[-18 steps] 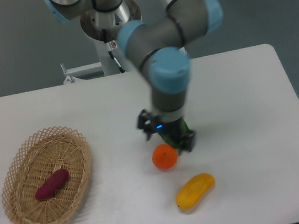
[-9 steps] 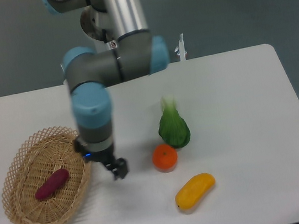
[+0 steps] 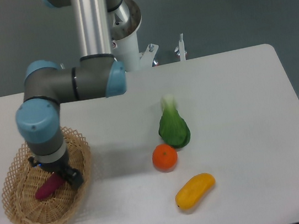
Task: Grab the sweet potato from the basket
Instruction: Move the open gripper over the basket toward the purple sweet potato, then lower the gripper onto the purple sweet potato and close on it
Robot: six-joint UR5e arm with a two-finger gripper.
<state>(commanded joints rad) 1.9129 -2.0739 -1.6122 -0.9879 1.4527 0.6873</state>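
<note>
One hand (image 3: pixel 55 174) hangs above the basket (image 3: pixel 21 219), poised over the sweet potato's (image 3: pixel 46 187) 2 o'clock end for a grasp; finger spacing cannot be told.

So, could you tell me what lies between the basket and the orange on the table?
Nothing does: in the fixed camera view, the stretch of white table between the basket and the orange is bare, apart from the arm's faint shadow.

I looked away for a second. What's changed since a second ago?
The arm swung from over the orange leftward across the table; the gripper now hangs over the basket, right above the sweet potato. It has not gripped it yet. The sweet potato, basket, orange, green vegetable and yellow fruit haven't moved.
</note>
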